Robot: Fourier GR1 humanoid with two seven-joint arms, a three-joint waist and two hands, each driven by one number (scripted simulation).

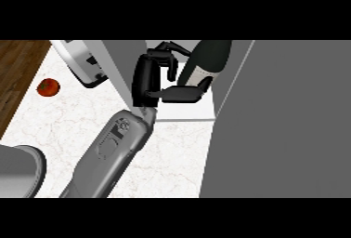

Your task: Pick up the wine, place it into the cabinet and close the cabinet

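Note:
The wine bottle (208, 59) is dark with a pale label and stands tilted inside the open grey cabinet (120, 60), near the top of the head view. My left hand (145, 79) is shut on it: fingers curl round its far side and the thumb (179, 94) lies under its base. The grey forearm (113, 148) rises from the lower edge toward the cabinet's opening. The cabinet's door (281, 121) stands open as a large grey panel filling the right. My right hand does not show.
A red round fruit (48, 87) lies on the white marble counter (75, 111) at the left, beside a wooden strip. A grey-and-white appliance (81, 62) sits at the upper left. A grey round vessel (17, 169) shows at the lower left.

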